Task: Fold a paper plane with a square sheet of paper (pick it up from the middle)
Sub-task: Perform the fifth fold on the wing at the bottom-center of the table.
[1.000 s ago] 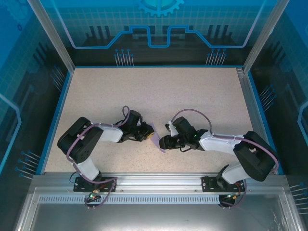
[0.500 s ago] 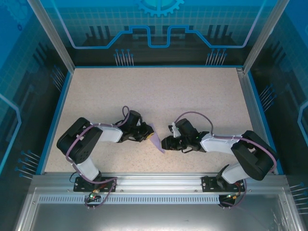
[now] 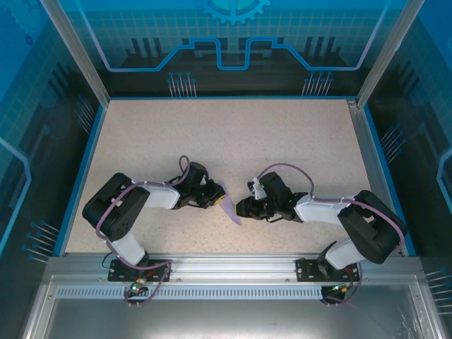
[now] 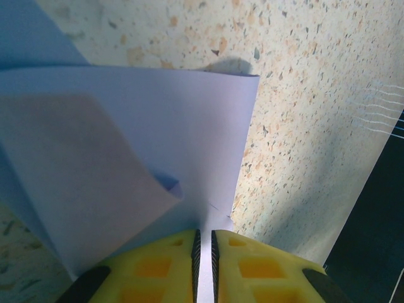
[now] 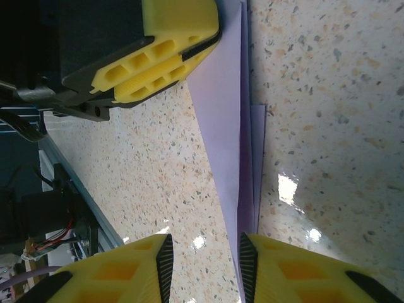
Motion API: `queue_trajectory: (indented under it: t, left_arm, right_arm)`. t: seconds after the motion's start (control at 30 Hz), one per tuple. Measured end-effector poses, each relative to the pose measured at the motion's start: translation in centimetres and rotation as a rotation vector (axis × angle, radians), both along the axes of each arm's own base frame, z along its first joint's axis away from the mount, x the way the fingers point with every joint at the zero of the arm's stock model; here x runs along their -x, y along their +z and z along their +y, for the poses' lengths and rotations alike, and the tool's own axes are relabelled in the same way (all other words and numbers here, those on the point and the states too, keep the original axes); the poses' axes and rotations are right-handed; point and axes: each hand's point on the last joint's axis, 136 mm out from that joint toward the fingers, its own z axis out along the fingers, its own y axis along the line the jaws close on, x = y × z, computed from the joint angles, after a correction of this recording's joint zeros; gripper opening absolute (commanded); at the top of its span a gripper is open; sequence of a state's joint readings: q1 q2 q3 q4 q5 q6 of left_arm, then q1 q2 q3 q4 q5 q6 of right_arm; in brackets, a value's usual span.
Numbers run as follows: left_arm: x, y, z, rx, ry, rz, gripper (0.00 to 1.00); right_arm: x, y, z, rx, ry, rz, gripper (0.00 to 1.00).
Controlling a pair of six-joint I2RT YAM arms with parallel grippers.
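1. compared with a second ago, the right gripper [image 3: 242, 209] is sitting a touch nearer the right side of the speckled beige tabletop [image 3: 212, 134], with its wrist drawn back slightly. the left gripper [image 3: 219, 200] and the thin, pale-purple, partly folded paper sheet [image 3: 234, 215] are staying where they were, over the tabletop's near middle.
2. in the left wrist view, the left gripper's [image 4: 204, 243] yellow fingers [image 4: 151, 271] are pressing together on the sheet's [image 4: 158, 139] edge and pinching it. the sheet is fanning out from them above the tabletop [image 4: 303, 126], and one corner flap is curling over.
3. in the right wrist view, the left gripper [image 5: 211, 44] is clamping the sheet's [image 5: 224, 126] wide end. the layered paper is narrowing down over the tabletop [image 5: 328, 126] toward the right gripper [image 5: 203, 265].
4. the right gripper's yellow fingers [image 5: 120, 274] are standing spread and gripping nothing. the sheet's narrow end is running along the inner pad of one finger; whether it is touching that pad cannot be told.
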State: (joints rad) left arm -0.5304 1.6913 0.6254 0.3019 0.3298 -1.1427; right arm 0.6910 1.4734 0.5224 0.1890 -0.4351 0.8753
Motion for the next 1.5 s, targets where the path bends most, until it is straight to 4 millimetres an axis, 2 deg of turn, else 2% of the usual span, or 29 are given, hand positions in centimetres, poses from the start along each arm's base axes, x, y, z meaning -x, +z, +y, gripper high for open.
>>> queue_trajectory:
  t: [0.13,0.23,0.3,0.7,0.9,1.0,1.2,1.3,1.4,1.5]
  left_arm:
    - [0.0,0.0,0.0,0.000,0.000,0.000,0.18]
    - [0.0,0.0,0.0,-0.001,0.000,0.001,0.18]
    - [0.1,0.0,0.0,-0.001,0.000,0.002,0.18]
    - [0.1,0.0,0.1,-0.003,0.000,0.004,0.18]
    - [0.1,0.0,0.1,-0.003,0.003,0.009,0.18]
    - [0.2,0.0,0.1,-0.002,0.001,0.014,0.18]
    - [0.4,-0.1,0.3,-0.007,0.004,0.021,0.18]
    - [0.4,-0.1,0.3,-0.009,0.006,0.021,0.18]
    - [0.4,-0.1,0.4,-0.010,0.007,0.021,0.18]
    - [0.4,-0.1,0.4,-0.010,0.007,0.021,0.18]
  right_arm:
    - [0.3,-1.1,0.0,0.023,0.007,0.039,0.32]
    - [0.6,-2.2,-0.1,0.037,0.015,0.073,0.22]
    - [0.8,-2.6,0.0,0.039,0.021,0.088,0.19]
    - [1.4,-2.5,0.7,0.022,0.090,0.062,0.07]
    - [2.7,-2.2,2.4,0.061,0.237,-0.024,0.09]
    - [3.2,-3.4,2.5,0.085,0.271,-0.017,0.10]
    - [3.2,-3.4,2.6,0.101,0.283,-0.021,0.14]
    - [3.5,-3.1,2.7,0.122,0.294,-0.040,0.19]
    - [3.7,-2.7,2.0,0.165,0.282,-0.053,0.21]
    - [3.1,-0.9,1.7,0.161,0.240,-0.098,0.19]
